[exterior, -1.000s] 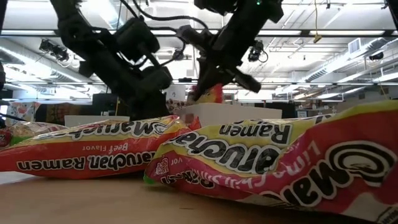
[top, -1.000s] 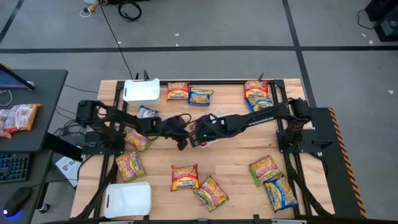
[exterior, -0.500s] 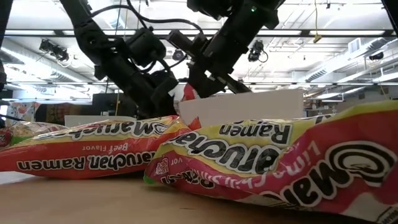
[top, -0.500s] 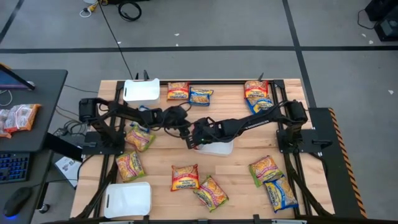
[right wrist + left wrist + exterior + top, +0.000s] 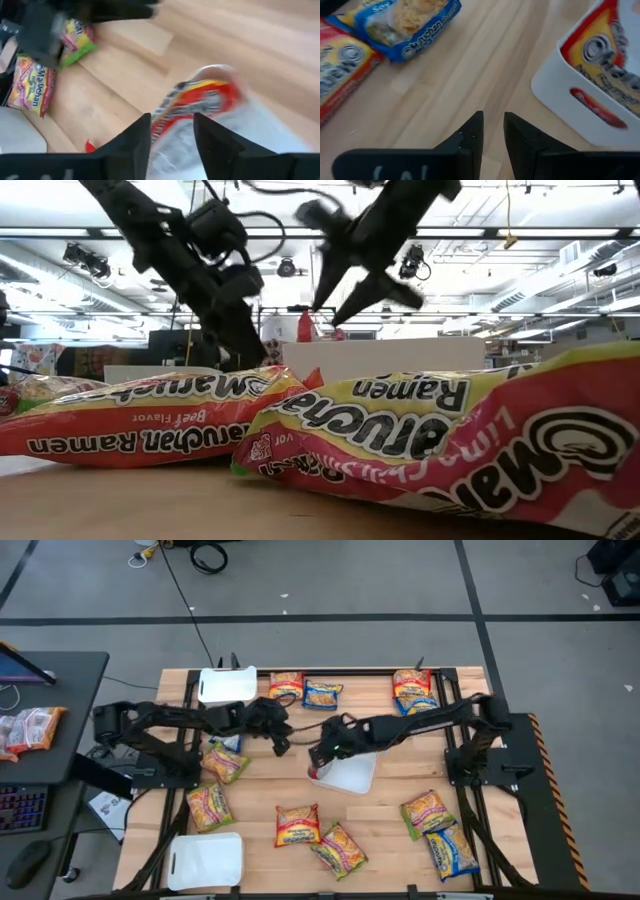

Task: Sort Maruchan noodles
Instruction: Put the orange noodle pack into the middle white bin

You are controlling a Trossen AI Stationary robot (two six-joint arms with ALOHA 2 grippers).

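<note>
The Maruchan noodles lie scattered over the wooden table. A red-orange packet (image 5: 200,100) stands on edge in the left end of the middle white tray (image 5: 350,775); it also shows in the low view (image 5: 305,325) and the left wrist view (image 5: 612,60). My right gripper (image 5: 317,752) hangs open just above that packet (image 5: 355,290), and its fingers (image 5: 135,145) touch nothing. My left gripper (image 5: 283,742) is up over bare wood left of the tray. Its fingers (image 5: 472,140) stand a narrow gap apart with nothing between them.
Two more white trays sit at the far left (image 5: 227,686) and near left (image 5: 206,860). Packets lie along the far edge (image 5: 322,695) (image 5: 412,690), at the left (image 5: 222,762) (image 5: 210,805), and near the front (image 5: 297,825) (image 5: 338,848) (image 5: 440,830).
My right gripper has opened, let go of the red-orange packet and risen; the packet now stands in the middle tray. My left gripper has lifted and drawn back toward the table's far left, away from the tray.
</note>
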